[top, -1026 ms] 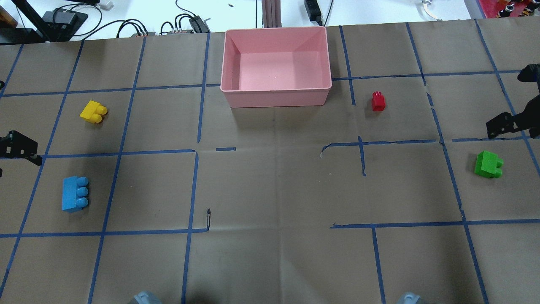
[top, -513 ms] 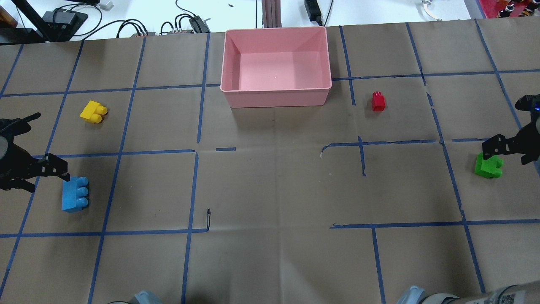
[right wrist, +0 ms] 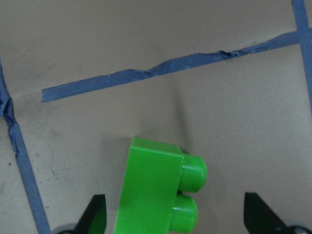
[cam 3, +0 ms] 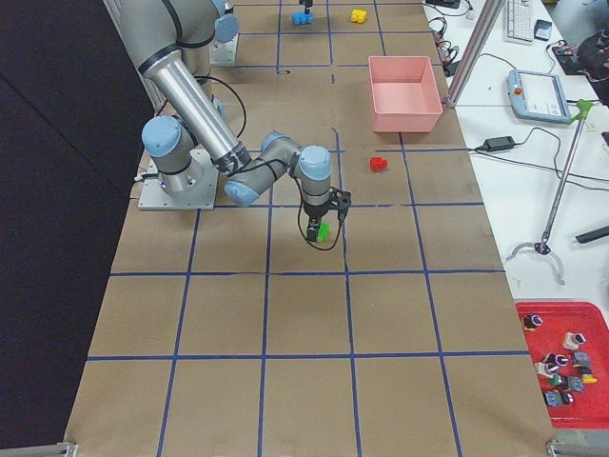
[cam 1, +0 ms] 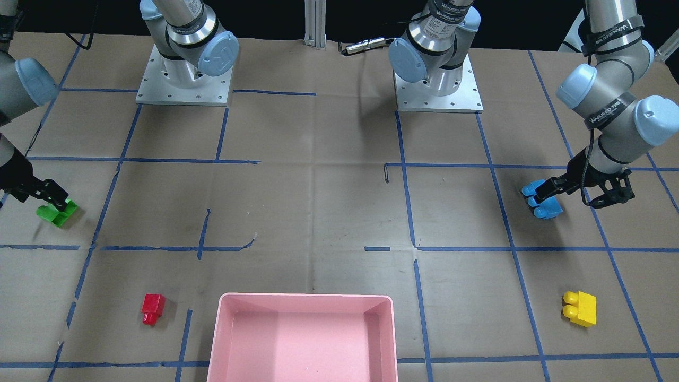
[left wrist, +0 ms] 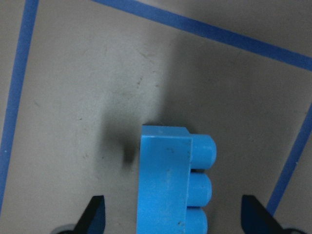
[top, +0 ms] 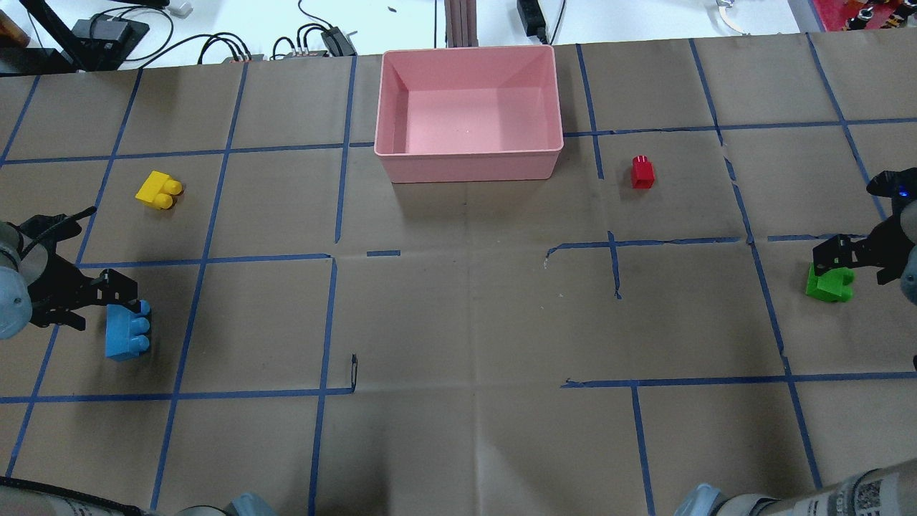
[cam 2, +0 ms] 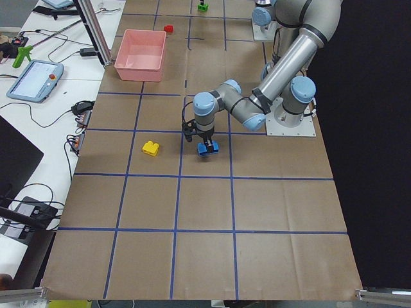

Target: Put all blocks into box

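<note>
The light-blue block lies at the table's left, studs to the right. My left gripper is open, just above it. In the left wrist view the fingertips flank the block without touching. The green block lies at the far right. My right gripper is open over it; the right wrist view shows the block between the spread fingertips. The yellow block and the red block lie free. The pink box stands empty at the far middle.
Brown paper with a blue tape grid covers the table. Cables and power supplies lie beyond the far edge behind the box. The arm bases stand at the robot's side.
Both grippers have come in from the table's sides. The left one now sits over the light-blue block, the right one over the green block. No block has moved.
</note>
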Tool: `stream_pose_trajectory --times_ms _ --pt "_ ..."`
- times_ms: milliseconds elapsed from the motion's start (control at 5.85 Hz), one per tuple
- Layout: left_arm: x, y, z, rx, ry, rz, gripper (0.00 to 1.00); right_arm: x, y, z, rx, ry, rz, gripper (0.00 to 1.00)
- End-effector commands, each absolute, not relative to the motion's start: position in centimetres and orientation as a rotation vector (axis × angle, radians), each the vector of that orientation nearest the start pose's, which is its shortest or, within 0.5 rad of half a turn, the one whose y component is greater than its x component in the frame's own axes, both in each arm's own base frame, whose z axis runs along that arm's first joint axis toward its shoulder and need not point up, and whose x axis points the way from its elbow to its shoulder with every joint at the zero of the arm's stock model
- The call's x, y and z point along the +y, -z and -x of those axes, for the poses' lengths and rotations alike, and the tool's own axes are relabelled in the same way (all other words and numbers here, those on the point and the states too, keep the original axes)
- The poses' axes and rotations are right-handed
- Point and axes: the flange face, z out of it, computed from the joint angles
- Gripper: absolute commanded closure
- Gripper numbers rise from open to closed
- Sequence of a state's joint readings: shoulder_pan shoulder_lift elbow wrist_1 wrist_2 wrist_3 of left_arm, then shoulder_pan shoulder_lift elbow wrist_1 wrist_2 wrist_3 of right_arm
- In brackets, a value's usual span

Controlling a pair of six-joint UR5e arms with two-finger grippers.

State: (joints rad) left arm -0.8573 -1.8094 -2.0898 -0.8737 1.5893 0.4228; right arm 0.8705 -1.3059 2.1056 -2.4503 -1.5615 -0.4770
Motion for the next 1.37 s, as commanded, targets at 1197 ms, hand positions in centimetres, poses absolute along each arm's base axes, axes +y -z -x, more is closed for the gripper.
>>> stream_pose_trajectory --times_ms 1197 --pt "-44.8 -16.4 -20.6 3.165 -0.095 0.436 0.43 -45.8 -17.5 21.1 3.159 0.054 -0.324 0.04"
